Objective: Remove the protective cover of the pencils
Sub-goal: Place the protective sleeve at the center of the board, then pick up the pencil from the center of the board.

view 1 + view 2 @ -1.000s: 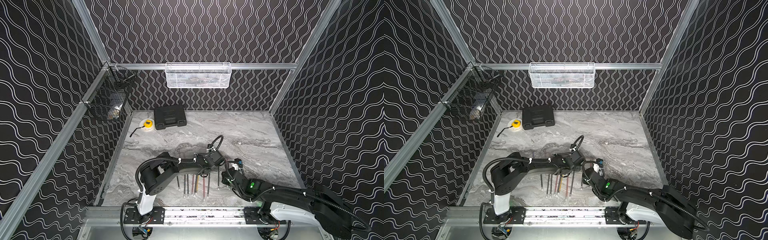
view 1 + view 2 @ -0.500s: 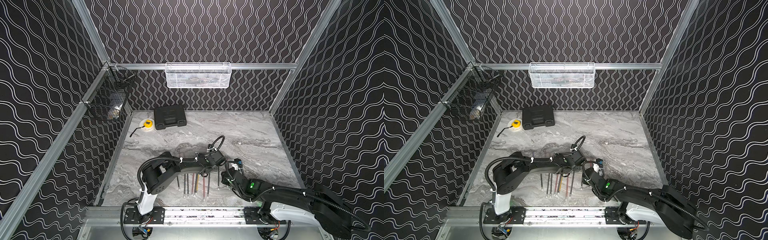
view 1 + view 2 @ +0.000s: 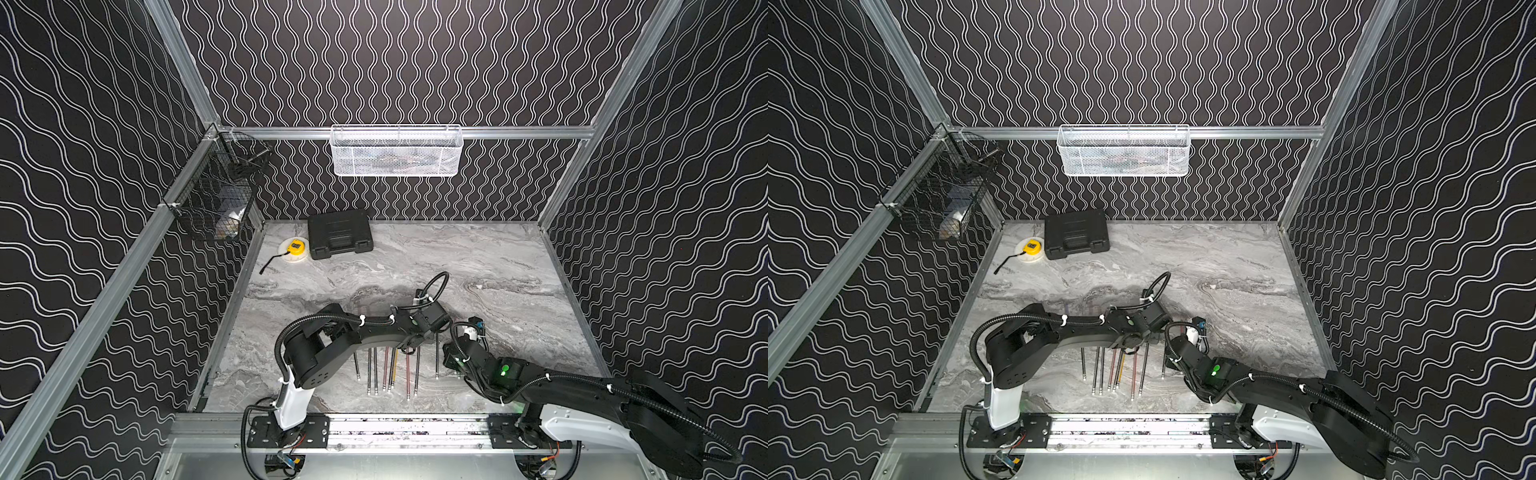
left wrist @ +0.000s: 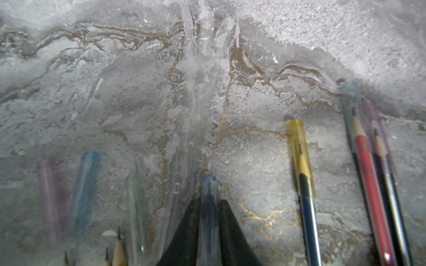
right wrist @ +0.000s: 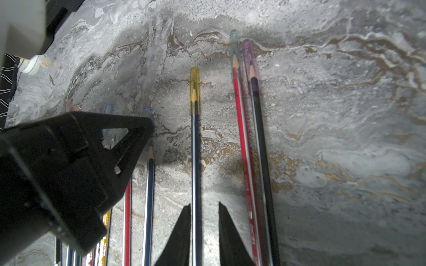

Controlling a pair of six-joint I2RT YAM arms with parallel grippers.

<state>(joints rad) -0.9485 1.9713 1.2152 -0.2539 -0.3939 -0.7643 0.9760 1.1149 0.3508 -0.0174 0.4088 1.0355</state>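
Left wrist view shows your left gripper (image 4: 209, 200) pinching a blue cap (image 4: 208, 184). Your right gripper (image 5: 204, 203) straddles the yellow-capped pencil (image 5: 195, 161), jaws apart. The pencils (image 3: 390, 370) lie in a row on the table (image 3: 457, 257). The caps (image 5: 194, 76) look light, slick and thin, so take hold mid-cap, gently.

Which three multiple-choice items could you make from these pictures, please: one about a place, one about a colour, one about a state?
1. The black case lies: A) front right B) back left, beside the tape measure C) centre.
2. The left end effector pinches a cap that is: A) blue B) yellow C) red.
3. The yellow cap is: A) lying loose B) broken C) on its pencil.
B, both lie at the back left; A, the left wrist view shows blue plastic; C, the tip sits inside it.
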